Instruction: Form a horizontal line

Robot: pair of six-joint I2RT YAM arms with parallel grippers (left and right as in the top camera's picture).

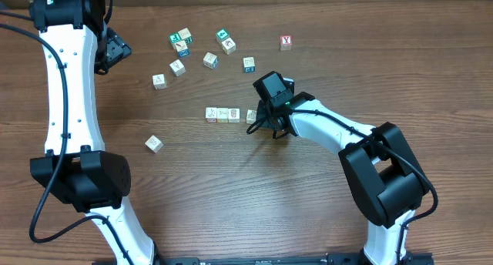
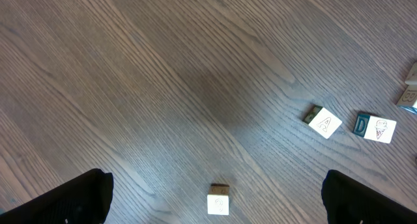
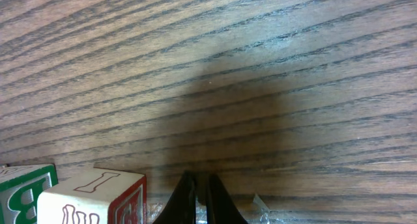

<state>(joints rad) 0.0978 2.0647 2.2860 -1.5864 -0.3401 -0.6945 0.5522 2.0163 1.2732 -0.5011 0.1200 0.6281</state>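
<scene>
The horizontal line (image 1: pixel 223 114) is three pale cubes touching side to side at mid table. A fourth pale cube (image 1: pixel 251 115) lies just right of them with a small gap. My right gripper (image 1: pixel 260 124) is shut and empty, its tips low at that cube's right side. In the right wrist view the shut gripper (image 3: pixel 202 188) stands just right of a red-edged cube (image 3: pixel 91 198); I cannot tell if they touch. My left gripper (image 1: pixel 115 49) hovers open at the far left. In the left wrist view the gripper (image 2: pixel 216 188) holds nothing, with several cubes on the table below.
Loose cubes lie scattered at the back: pale ones (image 1: pixel 158 81) (image 1: pixel 177 67) (image 1: pixel 210 60), teal-faced ones (image 1: pixel 180 41) (image 1: pixel 224 39), a blue-faced one (image 1: pixel 249 64) and the red "Y" cube (image 1: pixel 286 41). Another pale cube (image 1: pixel 154 143) sits front left.
</scene>
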